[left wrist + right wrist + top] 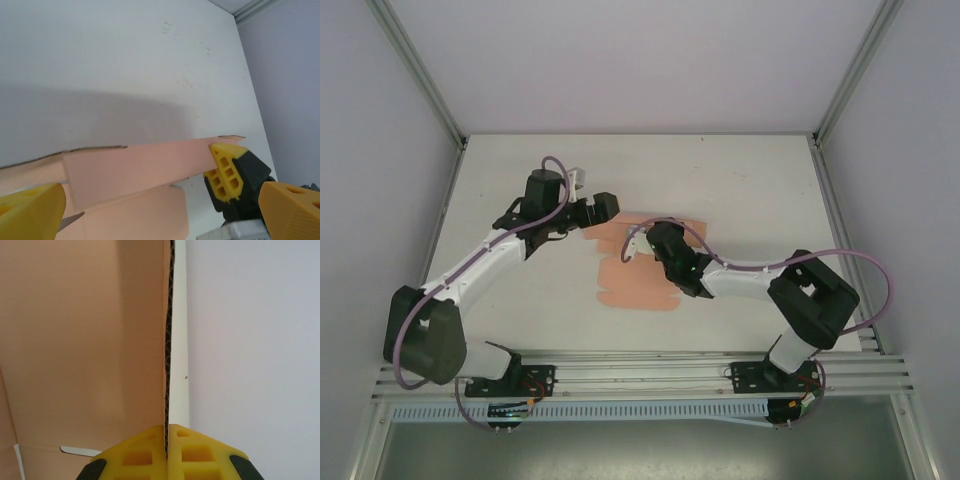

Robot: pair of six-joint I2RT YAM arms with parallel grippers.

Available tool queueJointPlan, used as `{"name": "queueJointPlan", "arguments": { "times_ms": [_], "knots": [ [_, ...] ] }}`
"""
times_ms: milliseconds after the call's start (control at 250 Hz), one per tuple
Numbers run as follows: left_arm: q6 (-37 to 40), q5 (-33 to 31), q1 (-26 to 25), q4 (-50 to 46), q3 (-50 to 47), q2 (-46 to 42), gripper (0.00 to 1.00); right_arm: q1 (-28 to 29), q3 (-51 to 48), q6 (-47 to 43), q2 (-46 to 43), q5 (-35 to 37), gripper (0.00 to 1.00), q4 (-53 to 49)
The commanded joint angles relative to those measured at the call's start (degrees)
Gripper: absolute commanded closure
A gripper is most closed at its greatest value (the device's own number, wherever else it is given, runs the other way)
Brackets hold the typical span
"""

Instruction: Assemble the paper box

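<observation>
The paper box (638, 285) is a flat salmon-pink die-cut sheet lying mid-table, with one long flap (135, 167) lifted off the surface. My right gripper (638, 240) is shut on that flap's end. In the right wrist view its yellow fingertips (167, 440) pinch the card's thin edge, and the pink panel (85, 340) rises to their left. In the left wrist view the right arm's yellow fingers (227, 170) clamp the flap's tip. My left gripper (605, 208) hovers at the sheet's far-left corner, open (160, 200). Its fingers stand wide on either side of the raised flap.
The white table (720, 180) is bounded by aluminium frame rails at the front and sides. The right arm's body lies across the sheet's right part. A grey wall stands close on the right (260, 340).
</observation>
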Motion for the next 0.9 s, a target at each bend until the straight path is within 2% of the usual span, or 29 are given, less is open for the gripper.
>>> {"name": "queueJointPlan", "arguments": {
  "times_ms": [0,256,404,687,847,899],
  "knots": [
    [3.10,3.59,-0.06,1.60,3.38,3.09,0.02,0.73,0.86,1.16,-0.50,-0.24,1.00,0.44],
    [2.81,6.04,-0.11,1.16,3.69,7.62,0.02,0.66,1.49,3.91,-0.82,0.50,1.00,-0.73],
    [0.64,10.77,-0.24,6.26,0.96,8.29,0.02,0.72,1.65,6.21,-0.81,0.51,1.00,-1.16],
    [-4.18,15.09,-0.37,11.88,-0.81,11.48,0.18,1.42,0.92,7.83,-0.16,0.26,1.00,3.23],
    [-5.99,15.68,-0.50,13.63,-0.93,12.53,0.31,2.03,-0.13,7.33,-0.38,-0.04,1.00,4.97],
    [-6.62,15.96,-0.50,14.14,-0.90,13.04,0.38,2.21,-0.61,7.22,-0.55,-0.03,1.00,6.01]
  ]
}}
